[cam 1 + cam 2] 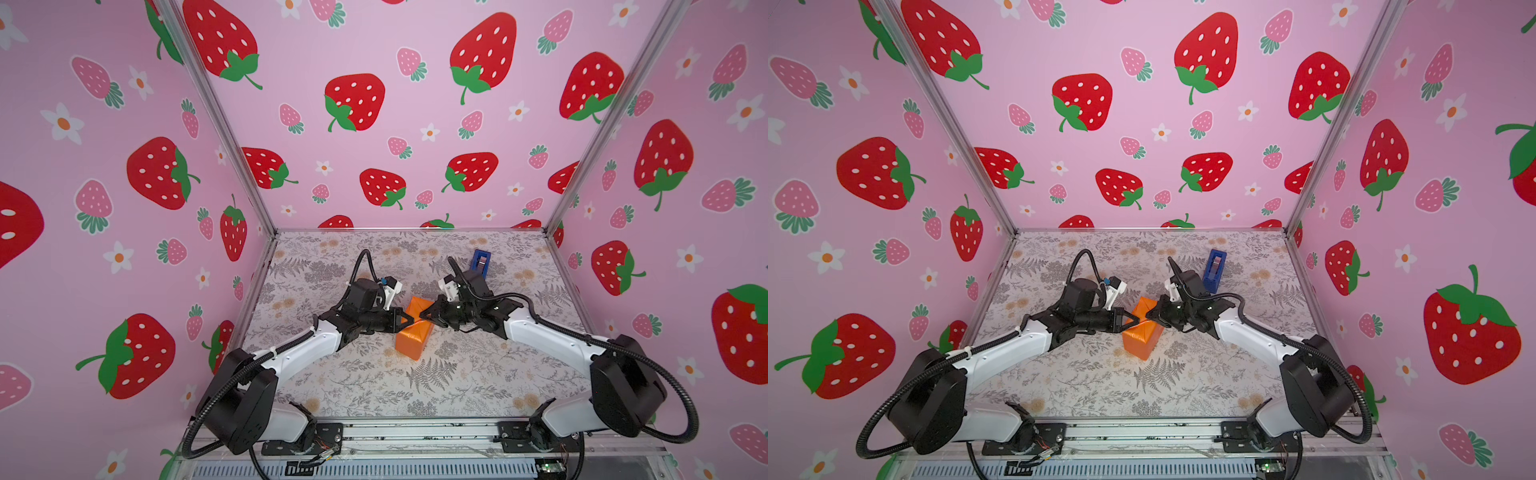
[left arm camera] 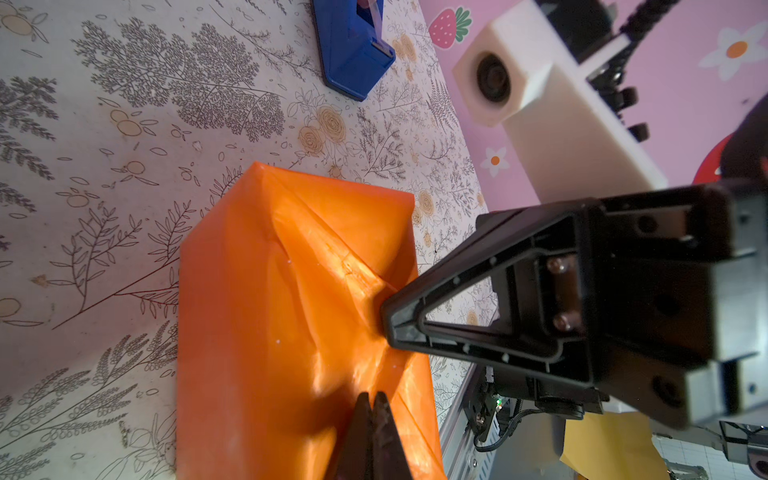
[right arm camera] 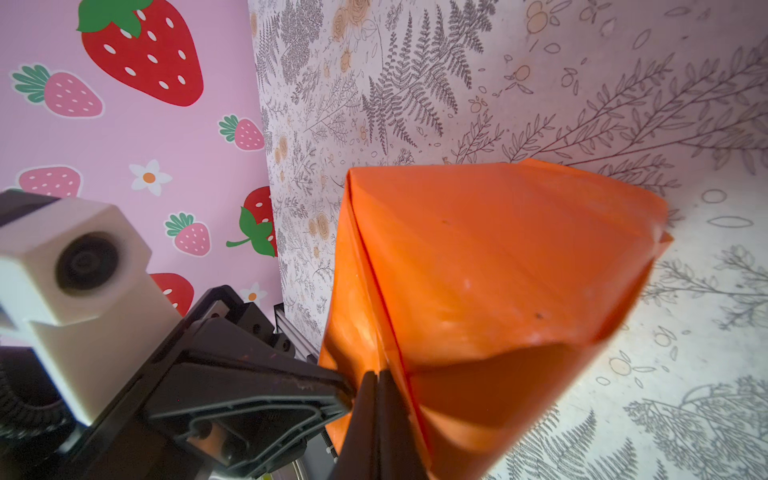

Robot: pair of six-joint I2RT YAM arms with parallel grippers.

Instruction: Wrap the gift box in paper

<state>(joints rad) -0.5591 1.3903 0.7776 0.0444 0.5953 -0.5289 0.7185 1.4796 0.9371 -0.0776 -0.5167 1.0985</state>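
The paper, glossy orange side out, is folded round a block shape in the middle of the table; the gift box is hidden inside it. Both grippers meet tip to tip over its top seam. My left gripper is shut, its tips resting on the creased paper. My right gripper is shut too, its tips against a folded edge of the paper. Nothing shows between either pair of fingers. One end flap gapes loosely in the right wrist view.
A blue tape dispenser stands behind the right arm near the back right of the floral table. Pink strawberry walls close the table in on three sides; a metal rail runs along the front.
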